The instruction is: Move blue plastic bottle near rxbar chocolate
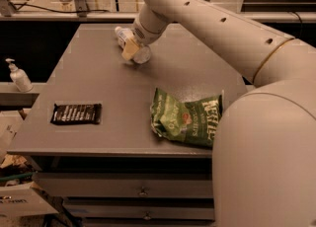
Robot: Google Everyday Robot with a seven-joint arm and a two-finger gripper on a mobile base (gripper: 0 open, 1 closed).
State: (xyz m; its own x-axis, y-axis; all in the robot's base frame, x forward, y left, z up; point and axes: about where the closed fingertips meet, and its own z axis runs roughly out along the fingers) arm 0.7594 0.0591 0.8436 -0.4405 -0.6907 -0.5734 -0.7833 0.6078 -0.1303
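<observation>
The blue plastic bottle (138, 53) lies on its side at the far middle of the grey table (98, 83), white cap pointing to the back left. My gripper (130, 49) is right at the bottle, down over its middle, and hides part of it. The rxbar chocolate (76, 114), a flat black wrapper with white lettering, lies near the table's front left edge, well apart from the bottle.
A crinkled green chip bag (185, 117) lies at the front right of the table. A small white pump bottle (19, 76) stands on a ledge to the left of the table. My arm (217, 28) crosses the right side of the view. Drawers sit below the table front.
</observation>
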